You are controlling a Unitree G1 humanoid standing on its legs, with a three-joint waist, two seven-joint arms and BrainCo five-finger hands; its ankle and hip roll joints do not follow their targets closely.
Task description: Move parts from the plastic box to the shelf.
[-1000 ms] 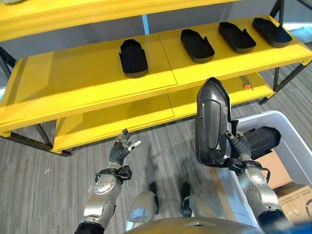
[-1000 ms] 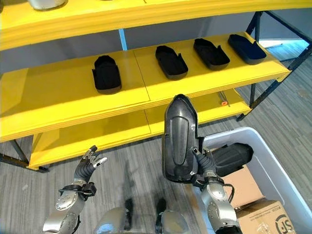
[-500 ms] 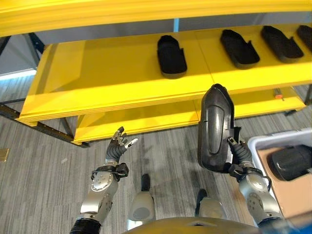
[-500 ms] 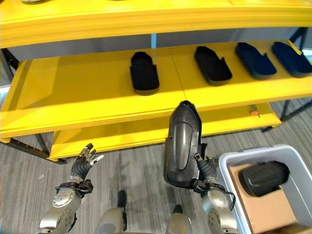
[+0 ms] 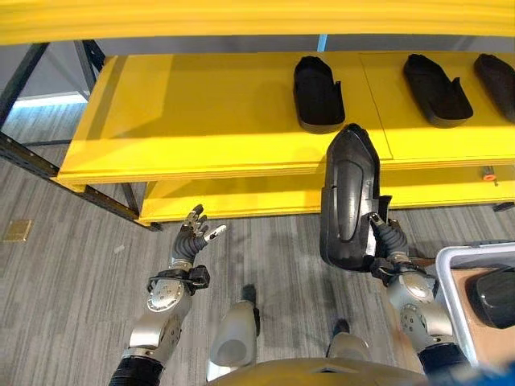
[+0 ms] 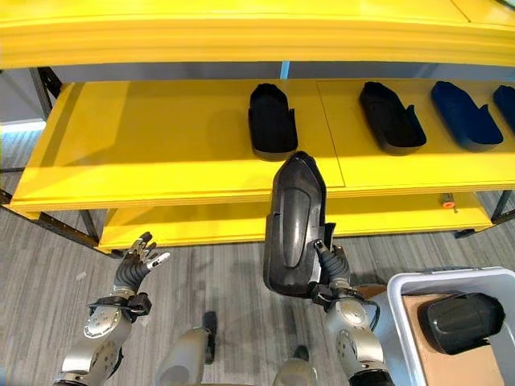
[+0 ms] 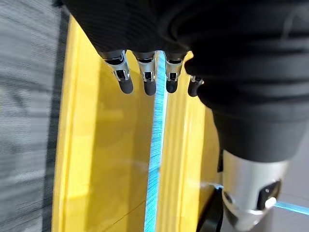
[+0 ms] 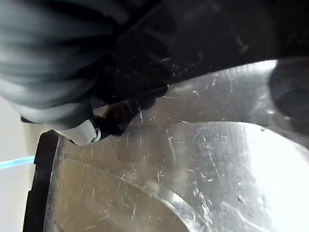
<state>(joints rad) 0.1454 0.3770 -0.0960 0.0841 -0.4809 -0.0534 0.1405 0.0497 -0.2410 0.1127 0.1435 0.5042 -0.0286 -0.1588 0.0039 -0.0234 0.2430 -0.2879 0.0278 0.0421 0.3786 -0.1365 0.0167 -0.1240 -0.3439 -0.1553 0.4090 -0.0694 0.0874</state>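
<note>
1. Currently the right hand (image 6: 331, 269) grips a long dark part (image 6: 294, 223) by its lower end, fingers curled round the edge, part upright and held in front of the yellow shelf (image 6: 161, 153).
2. Left hand (image 6: 133, 265) is raised in front of the shelf, fingers loosely spread, holding nothing.
3. Three parts already lie on the middle board in the left eye view; the nearest placed part (image 6: 271, 118) sits just behind the top of the held one. Bare board lies to its left.
4. Plastic box (image 6: 401, 291) sits at the robot's right with another part (image 6: 460, 320) inside.
5. Risks, as I judge them:
   - Grip is at one end only; the tall part could pivot or slip out as the arm reaches forward.
   - Its top could catch the shelf's front lip or the upper board if not tipped flat first.
   - Setting down too far right could knock the placed part.
</note>
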